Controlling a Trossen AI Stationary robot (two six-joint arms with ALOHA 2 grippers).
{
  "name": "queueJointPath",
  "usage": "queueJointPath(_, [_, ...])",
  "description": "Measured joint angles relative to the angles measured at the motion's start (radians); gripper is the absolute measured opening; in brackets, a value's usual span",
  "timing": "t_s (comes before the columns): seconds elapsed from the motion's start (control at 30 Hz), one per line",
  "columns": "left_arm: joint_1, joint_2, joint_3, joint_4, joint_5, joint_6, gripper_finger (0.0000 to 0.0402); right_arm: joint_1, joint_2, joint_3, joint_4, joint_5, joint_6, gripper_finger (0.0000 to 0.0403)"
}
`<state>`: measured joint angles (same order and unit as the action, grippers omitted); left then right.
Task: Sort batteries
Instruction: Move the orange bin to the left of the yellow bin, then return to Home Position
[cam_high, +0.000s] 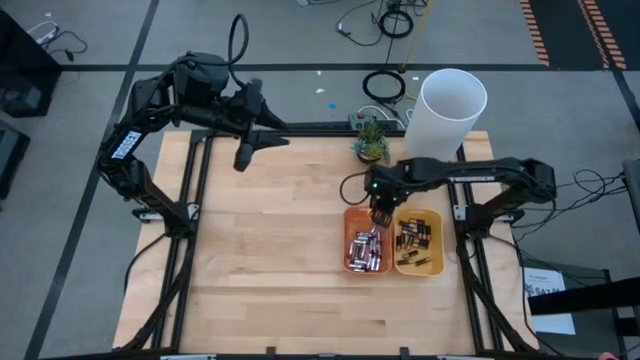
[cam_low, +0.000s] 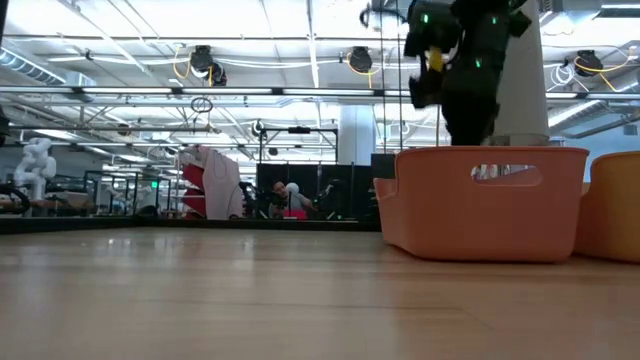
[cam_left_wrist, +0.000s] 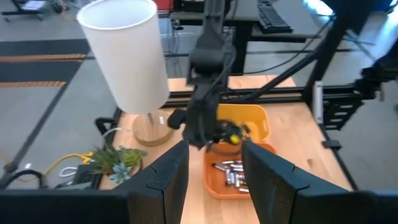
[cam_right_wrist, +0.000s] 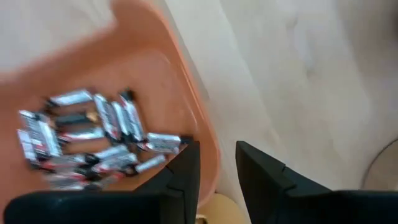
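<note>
An orange tray (cam_high: 352, 215) at the table's right holds several silvery batteries (cam_high: 366, 250). They also show in the right wrist view (cam_right_wrist: 93, 134). Beside it, a yellow tray (cam_high: 437, 268) holds several dark batteries (cam_high: 418, 240). My right gripper (cam_high: 380, 218) hangs above the orange tray's far end, pointing down. Its fingers (cam_right_wrist: 186, 168) stand a little apart with nothing between them, over the tray's rim (cam_right_wrist: 202, 124). My left gripper (cam_high: 243, 160) is open and empty above the table's far left part, and shows in its own wrist view (cam_left_wrist: 214, 162).
A white lamp (cam_high: 447, 108) and a small potted plant (cam_high: 372, 142) stand at the far edge, just behind the trays. Bare wood (cam_high: 270, 260) lies left of the trays. In the low view the orange tray (cam_low: 480, 200) stands in front of the right arm.
</note>
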<state>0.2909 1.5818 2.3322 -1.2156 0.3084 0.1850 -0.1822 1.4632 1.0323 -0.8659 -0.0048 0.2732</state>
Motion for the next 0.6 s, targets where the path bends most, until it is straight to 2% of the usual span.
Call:
queueJointPath(0.2, [0.003, -0.001, 0.000, 0.005, -0.062, 0.005, 0.0157, 0.003, -0.103, 0.110, -0.043, -0.001, -0.004, 0.0093])
queueJointPath(0.4, [0.011, -0.059, 0.000, 0.000, -0.083, 0.003, 0.0157, 0.056, -0.319, 0.145, -0.042, -0.001, 0.035, 0.0093])
queueJointPath(0.5, [0.011, -0.112, 0.002, 0.000, -0.088, -0.014, 0.0157, 0.100, -0.449, 0.130, 0.020, 0.004, 0.050, 0.0093])
queueJointPath(0.6, [0.008, -0.163, 0.001, 0.000, -0.136, -0.039, 0.0157, 0.135, -0.567, 0.100, 0.173, 0.005, 0.051, 0.0093])
